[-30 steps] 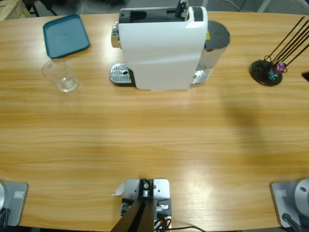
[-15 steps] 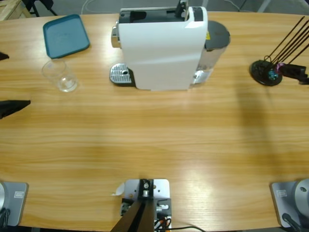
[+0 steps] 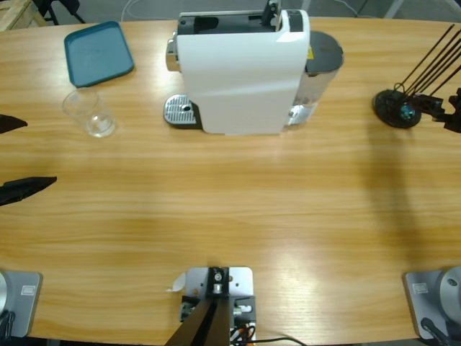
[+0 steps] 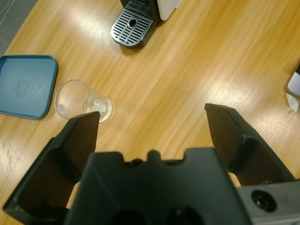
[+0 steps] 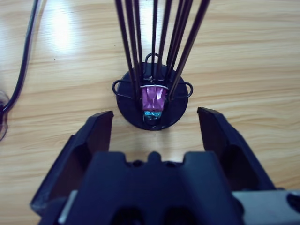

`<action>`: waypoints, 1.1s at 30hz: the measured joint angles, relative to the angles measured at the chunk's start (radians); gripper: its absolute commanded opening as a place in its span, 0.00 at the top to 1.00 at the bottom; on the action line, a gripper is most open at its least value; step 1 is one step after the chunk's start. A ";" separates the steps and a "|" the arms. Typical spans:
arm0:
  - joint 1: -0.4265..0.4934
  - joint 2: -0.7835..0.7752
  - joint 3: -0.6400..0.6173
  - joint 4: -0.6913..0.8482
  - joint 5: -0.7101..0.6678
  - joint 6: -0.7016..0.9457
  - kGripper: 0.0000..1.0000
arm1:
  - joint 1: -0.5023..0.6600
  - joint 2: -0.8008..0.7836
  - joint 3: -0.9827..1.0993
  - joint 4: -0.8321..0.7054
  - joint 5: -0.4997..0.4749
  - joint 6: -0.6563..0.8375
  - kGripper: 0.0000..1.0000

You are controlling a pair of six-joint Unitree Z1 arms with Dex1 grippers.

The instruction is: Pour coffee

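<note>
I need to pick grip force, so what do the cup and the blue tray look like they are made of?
The cup looks like clear plastic or glass: the table's wood grain shows through its wall, so which one stays open. The blue tray looks like matte moulded plastic: even teal colour, rounded corners, raised rim, dull sheen.

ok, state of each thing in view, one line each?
Glass: upright, looks empty, free of both grippers.
Tray: flat on the table, nothing on it.
Machine: upright, nothing on its drip grate.
Capsule rack: upright, holding a purple capsule over a blue one.
Left gripper: open, holding nothing.
Right gripper: open, facing the rack, holding nothing.
</note>
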 measured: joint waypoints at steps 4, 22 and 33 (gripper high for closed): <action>0.005 0.000 0.001 -0.006 0.000 -0.003 0.03 | -0.005 0.038 0.002 -0.030 0.005 -0.011 0.28; 0.005 0.006 0.003 -0.044 0.000 -0.005 0.03 | -0.021 0.127 0.040 -0.134 0.026 -0.023 0.48; 0.005 0.017 0.009 -0.057 0.000 -0.019 0.03 | -0.063 0.159 0.044 -0.188 0.042 -0.025 0.54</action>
